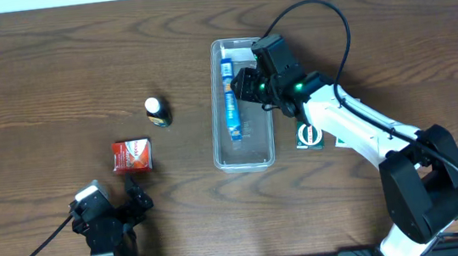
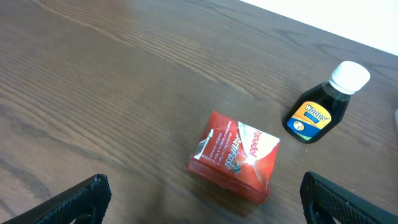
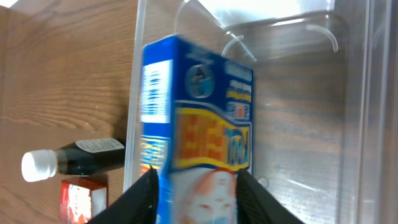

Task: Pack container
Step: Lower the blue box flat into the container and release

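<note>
The clear plastic container point(image 1: 245, 154) lies long and narrow in the middle of the table. A blue box point(image 1: 230, 98) stands on its edge inside it, along the left wall. My right gripper point(image 1: 246, 88) reaches over the container's far end and is part open at the blue box point(image 3: 199, 118), with a finger on each side. The container's wall point(image 3: 298, 93) shows behind the box. My left gripper point(image 2: 199, 205) is open and empty at the front left, just short of a red box point(image 2: 236, 155), which also shows in the overhead view point(image 1: 131, 154).
A small dark bottle with a white cap point(image 1: 157, 112) lies left of the container; it shows in the left wrist view point(image 2: 323, 102) and the right wrist view point(image 3: 68, 158). A green and white packet point(image 1: 308, 137) lies right of the container, partly under my right arm.
</note>
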Available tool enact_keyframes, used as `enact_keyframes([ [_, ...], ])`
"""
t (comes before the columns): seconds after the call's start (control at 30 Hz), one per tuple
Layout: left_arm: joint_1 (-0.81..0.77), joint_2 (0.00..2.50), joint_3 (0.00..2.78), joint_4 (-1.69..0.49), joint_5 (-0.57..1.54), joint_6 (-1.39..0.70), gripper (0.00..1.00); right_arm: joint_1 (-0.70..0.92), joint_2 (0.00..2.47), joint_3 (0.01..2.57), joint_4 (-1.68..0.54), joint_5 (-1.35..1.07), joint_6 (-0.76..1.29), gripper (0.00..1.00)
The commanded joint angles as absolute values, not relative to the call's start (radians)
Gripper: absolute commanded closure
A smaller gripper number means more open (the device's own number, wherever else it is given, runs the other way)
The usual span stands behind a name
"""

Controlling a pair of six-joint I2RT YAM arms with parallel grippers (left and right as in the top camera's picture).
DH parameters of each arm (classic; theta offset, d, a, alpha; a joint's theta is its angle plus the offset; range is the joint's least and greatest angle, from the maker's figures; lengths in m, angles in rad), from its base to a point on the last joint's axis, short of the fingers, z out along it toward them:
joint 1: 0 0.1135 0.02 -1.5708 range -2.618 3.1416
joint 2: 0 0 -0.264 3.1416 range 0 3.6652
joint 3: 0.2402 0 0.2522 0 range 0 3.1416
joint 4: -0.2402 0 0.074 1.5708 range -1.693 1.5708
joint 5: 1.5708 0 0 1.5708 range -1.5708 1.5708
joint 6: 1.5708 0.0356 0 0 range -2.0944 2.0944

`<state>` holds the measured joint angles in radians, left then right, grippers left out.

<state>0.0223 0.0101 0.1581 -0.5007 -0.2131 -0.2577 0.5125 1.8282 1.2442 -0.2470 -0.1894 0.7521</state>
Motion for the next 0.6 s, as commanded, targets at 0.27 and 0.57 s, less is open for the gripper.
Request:
enact_keyframes([
  [0.27,0.020,0.004,0.141,-0.503,-0.222,-0.241,0.02,0.493,1.713,1.259,-0.220,-0.263,0.627,0.98],
  [0.57,0.020,0.004,0.141,-0.503,-0.222,-0.241,0.02,0.587,1.798,1.259,-0.196,-0.227,0.585,0.99],
])
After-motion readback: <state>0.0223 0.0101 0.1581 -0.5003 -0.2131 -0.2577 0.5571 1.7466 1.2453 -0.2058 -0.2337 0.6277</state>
